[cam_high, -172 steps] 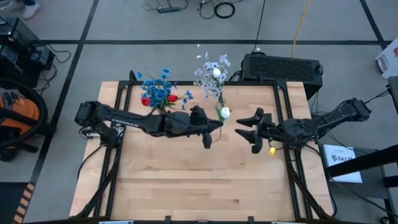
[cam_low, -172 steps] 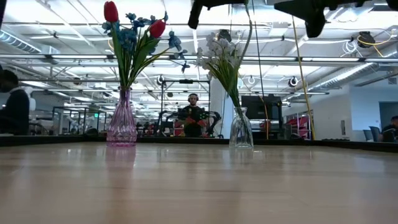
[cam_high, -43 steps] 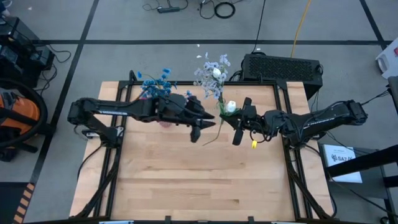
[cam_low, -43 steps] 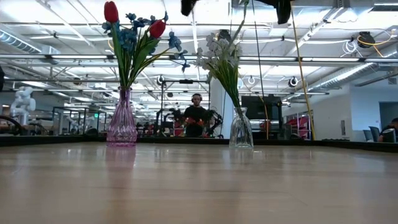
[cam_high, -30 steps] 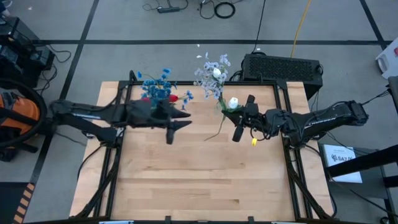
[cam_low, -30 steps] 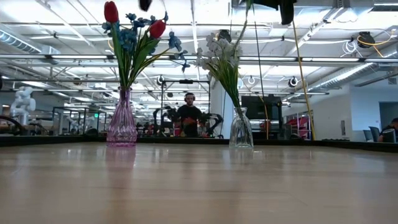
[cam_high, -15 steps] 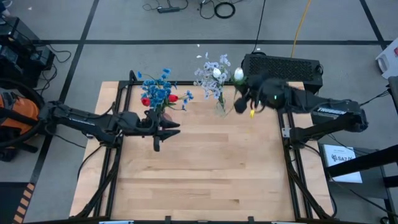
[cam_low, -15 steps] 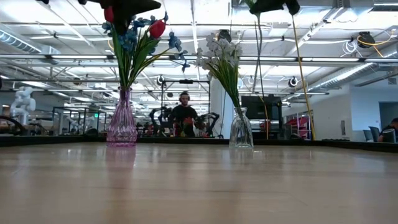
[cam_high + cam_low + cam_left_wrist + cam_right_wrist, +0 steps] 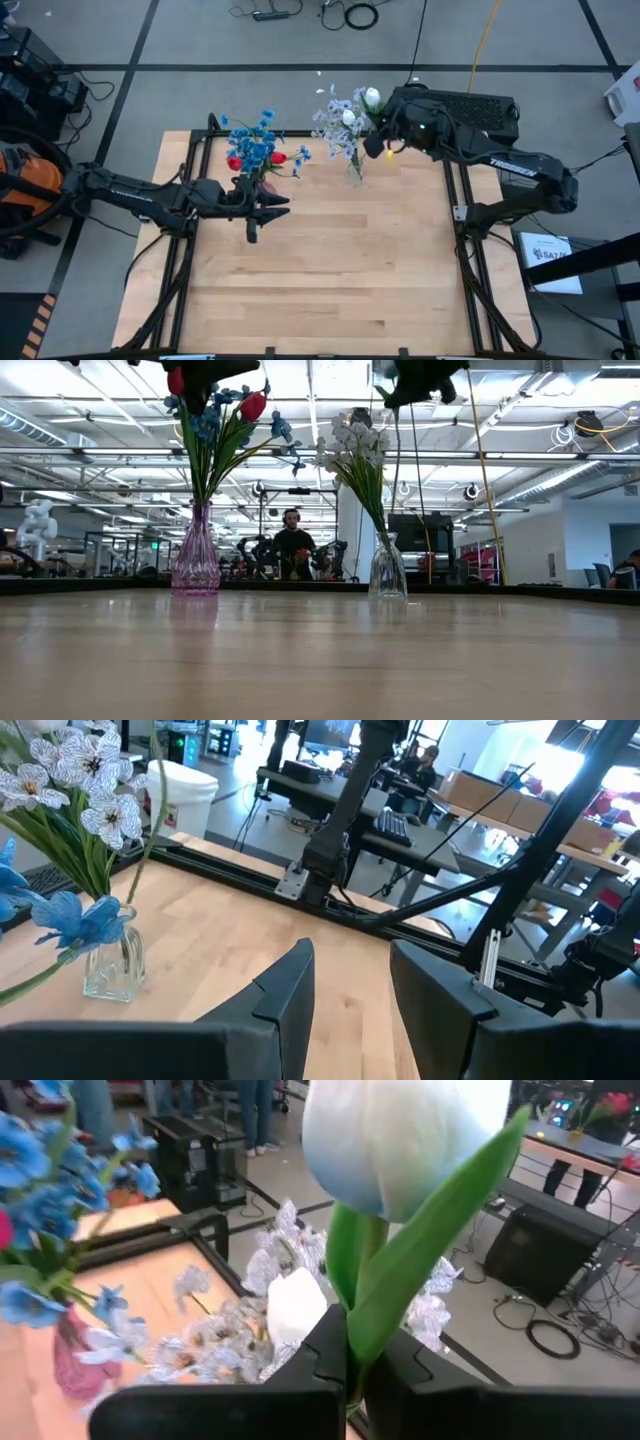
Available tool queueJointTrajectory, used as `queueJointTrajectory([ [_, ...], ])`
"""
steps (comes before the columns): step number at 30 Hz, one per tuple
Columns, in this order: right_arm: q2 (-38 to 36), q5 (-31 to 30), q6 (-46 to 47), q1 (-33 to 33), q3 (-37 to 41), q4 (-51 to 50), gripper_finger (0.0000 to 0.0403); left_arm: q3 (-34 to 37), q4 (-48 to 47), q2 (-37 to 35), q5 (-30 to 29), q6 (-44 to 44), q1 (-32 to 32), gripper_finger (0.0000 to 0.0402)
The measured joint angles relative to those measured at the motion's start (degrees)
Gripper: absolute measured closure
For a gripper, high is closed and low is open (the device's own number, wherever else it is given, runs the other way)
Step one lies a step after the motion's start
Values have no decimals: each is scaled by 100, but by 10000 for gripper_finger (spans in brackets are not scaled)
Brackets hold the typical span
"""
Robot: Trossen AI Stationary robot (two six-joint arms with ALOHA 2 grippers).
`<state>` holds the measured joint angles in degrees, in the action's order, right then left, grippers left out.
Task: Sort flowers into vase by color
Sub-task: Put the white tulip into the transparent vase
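My right gripper (image 9: 378,140) is high over the table's far edge, shut on a white tulip (image 9: 400,1140). It hangs just right of the clear vase (image 9: 353,172), which holds pale lavender-white sprays (image 9: 340,118) and a white bud. The pink vase (image 9: 196,555) stands to the left with blue flowers (image 9: 255,148) and red tulips (image 9: 178,378). My left gripper (image 9: 350,990) is open with nothing in it, in front of the pink vase. My right gripper pinches the white tulip's green stem (image 9: 352,1330) between its two fingers, a short way under the bud, with a leaf beside it. The tulip is lifted clear of the table, bud up. Its stem (image 9: 397,450) hangs below the fingers beside the sprays.
A black box (image 9: 455,105) sits just past the table's far right corner, right behind my right gripper. The wooden table (image 9: 320,290) is bare in its middle and near half. A person (image 9: 292,545) sits in the room beyond.
My right gripper has carried the white tulip toward the table's far edge and turned it, so the stem now hangs down next to the clear vase's sprays. My left gripper has drawn back toward the table's left edge, then stopped in front of the pink vase.
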<state>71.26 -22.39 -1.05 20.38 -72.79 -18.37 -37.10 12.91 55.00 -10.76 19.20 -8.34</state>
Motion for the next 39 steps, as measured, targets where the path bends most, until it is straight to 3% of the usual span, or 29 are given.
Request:
queueJointTrajectory([
  [21,1232,152,15,136,0,142,394,0,3,2,-2,152,0,263],
  [39,1259,184,491,129,9,-371,350,0,-11,2,-3,149,0,263],
])
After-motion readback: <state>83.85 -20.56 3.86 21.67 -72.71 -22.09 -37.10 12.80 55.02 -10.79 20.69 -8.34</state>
